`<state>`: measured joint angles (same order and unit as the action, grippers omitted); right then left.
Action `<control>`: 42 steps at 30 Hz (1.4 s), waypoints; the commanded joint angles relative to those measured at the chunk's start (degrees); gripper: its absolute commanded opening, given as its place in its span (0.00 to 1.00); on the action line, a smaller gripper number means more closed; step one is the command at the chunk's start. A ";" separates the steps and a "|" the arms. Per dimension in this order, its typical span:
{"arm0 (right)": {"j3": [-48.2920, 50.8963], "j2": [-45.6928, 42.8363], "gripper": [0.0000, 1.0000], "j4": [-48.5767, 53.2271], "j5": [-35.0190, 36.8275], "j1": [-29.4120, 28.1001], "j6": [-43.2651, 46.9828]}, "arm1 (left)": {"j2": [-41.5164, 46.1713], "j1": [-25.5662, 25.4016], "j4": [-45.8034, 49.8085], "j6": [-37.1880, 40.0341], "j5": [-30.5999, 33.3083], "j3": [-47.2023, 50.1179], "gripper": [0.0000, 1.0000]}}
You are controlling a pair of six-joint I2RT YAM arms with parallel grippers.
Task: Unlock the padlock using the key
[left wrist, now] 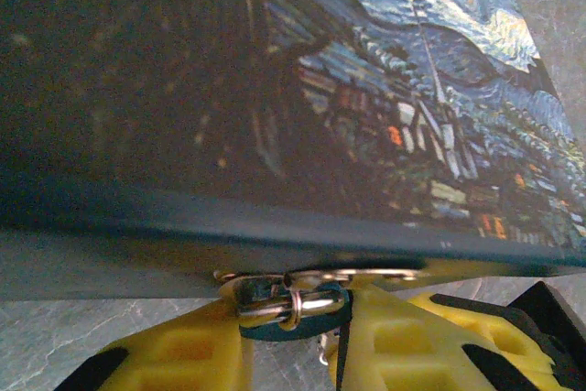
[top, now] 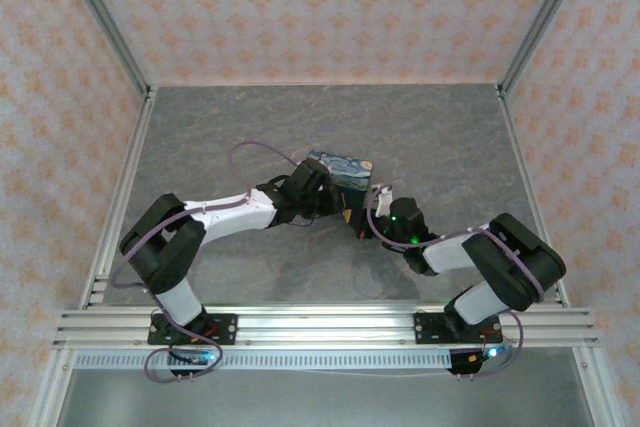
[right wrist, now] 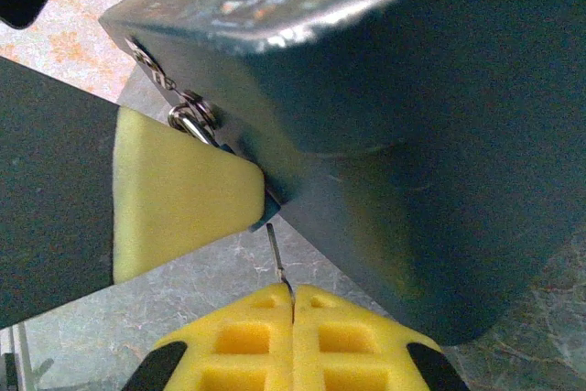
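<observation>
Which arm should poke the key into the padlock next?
Right arm, probably. The right pincer is shut on the key, tip aimed up at the corner of the tin, where the left pincer pinches the padlock.

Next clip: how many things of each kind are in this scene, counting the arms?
Robot arms: 2 (left arm, right arm)
Painted tin box: 1
Padlock: 1
Key: 1
Total: 5
</observation>
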<state>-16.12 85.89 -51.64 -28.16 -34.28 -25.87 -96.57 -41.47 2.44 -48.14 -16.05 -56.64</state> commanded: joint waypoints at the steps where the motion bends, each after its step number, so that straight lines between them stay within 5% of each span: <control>1: -0.30 -0.46 0.00 -2.94 -0.99 0.36 0.08 | 2.66 0.61 0.53 0.33 1.38 -2.08 0.26; 42: -0.24 1.48 0.00 -6.95 -1.22 0.36 0.94 | 2.93 0.61 0.92 -0.02 0.61 -2.50 0.26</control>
<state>-16.12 87.26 -54.59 -29.61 -34.28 -25.80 -96.36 -41.21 2.87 -48.14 -16.10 -56.97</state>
